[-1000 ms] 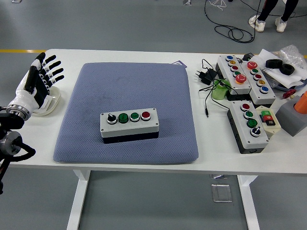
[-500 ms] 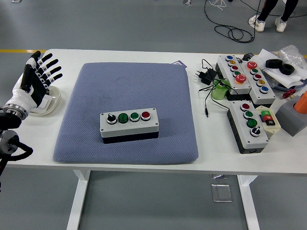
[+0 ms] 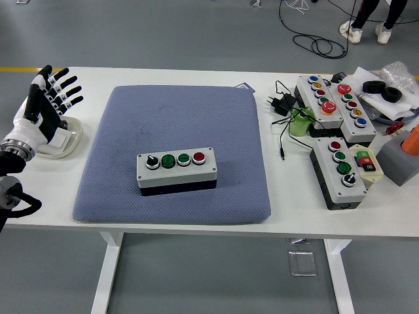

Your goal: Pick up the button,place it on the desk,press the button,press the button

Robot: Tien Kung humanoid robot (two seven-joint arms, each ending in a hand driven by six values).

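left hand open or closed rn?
Open. The left hand is at the table's left edge over a white dish, fingers spread and holding nothing, well clear of the button box on the blue mat.

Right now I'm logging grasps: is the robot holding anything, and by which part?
Nothing is held. The left hand is open above the white dish; the button box lies untouched.

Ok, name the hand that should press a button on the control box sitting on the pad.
Left, probably. The left hand hovers open at the table's left edge, beside the blue pad holding the button box; the right hand isn't in view.
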